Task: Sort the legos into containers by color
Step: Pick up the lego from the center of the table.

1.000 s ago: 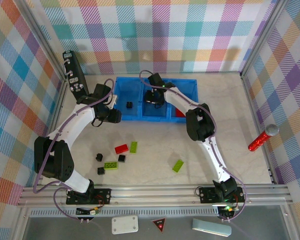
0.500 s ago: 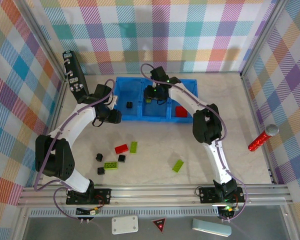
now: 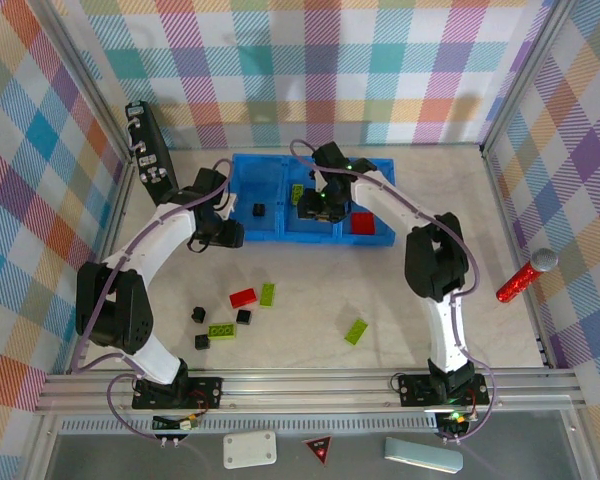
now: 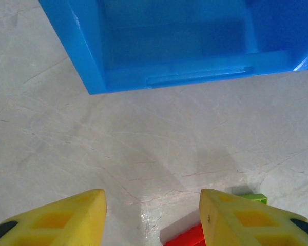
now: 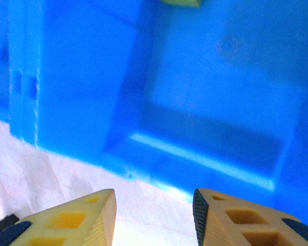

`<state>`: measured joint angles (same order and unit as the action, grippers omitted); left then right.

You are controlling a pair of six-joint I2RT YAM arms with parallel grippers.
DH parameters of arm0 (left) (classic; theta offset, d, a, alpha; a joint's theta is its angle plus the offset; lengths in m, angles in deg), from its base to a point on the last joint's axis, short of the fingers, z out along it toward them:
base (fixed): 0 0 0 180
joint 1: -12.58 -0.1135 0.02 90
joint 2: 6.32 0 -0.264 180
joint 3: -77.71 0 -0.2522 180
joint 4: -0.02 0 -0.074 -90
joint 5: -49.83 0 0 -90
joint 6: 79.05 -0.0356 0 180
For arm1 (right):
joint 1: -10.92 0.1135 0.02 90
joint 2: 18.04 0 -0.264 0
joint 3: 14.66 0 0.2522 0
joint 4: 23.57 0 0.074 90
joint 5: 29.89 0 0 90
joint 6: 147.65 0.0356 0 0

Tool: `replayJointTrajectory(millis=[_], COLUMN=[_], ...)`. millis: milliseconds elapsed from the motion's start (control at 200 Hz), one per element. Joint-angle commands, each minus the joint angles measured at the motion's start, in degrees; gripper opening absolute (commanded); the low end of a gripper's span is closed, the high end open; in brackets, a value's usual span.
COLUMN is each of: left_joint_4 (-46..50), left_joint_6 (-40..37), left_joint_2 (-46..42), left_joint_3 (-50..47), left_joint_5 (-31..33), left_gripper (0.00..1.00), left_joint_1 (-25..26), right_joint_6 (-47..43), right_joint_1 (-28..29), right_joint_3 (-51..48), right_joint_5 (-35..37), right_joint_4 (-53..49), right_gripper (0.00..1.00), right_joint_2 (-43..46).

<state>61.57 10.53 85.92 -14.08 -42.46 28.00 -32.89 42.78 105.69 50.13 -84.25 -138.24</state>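
Left claw (image 4: 151, 200) hangs open and empty over the table (image 3: 460, 250), just beside the blue tray (image 3: 265, 158). Loose bricks (image 3: 243, 296) lie scattered nearer the arms. In the tray, a black cube (image 3: 259, 210) sits left and a green brick (image 3: 296, 192) in the middle. Right claw (image 5: 154, 199) hovers there, fingers apart. A red brick (image 3: 362, 221) sits right.

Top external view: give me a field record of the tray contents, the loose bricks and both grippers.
left compartment: one black cube
middle compartment: one green brick
right compartment: one red brick
loose red brick: one, on the table
loose green bricks: three, on the table
loose black cubes: three, on the table
left gripper: open, empty, over the table near the blue tray
right gripper: open, empty, over the middle compartment
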Motion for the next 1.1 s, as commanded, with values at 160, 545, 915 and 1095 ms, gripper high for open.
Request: replayJointTrajectory(millis=[160,545,915,1095], left_joint_4=[6.76,6.64,0.76,-3.18], left_joint_6=[6.49,22.35,31.83,32.70], left_joint_2=[-0.34,-4.20,-7.56,-6.00], left_joint_3=[2.08,-4.73,-17.14,-19.99], left_joint_5=[2.84,4.77,1.54,-2.16], left_gripper=[0.52,0.59,0.84,0.91], left_joint_1=[3.46,8.98,9.54,9.80], right_joint_6=[-1.11,-0.69,0.49,0.50], right_joint_1=[0.92,2.20,2.55,2.60], right_joint_3=[-9.82,-21.74,-31.23,-33.27], right_joint_5=[-2.27,-3.03,-3.74,-3.40], right_joint_4=[-0.03,2.63,5.46,5.61], right_gripper=[0.45,0.46,0.46,0.46], right_joint_2=[11.39,21.87,26.99,27.30])
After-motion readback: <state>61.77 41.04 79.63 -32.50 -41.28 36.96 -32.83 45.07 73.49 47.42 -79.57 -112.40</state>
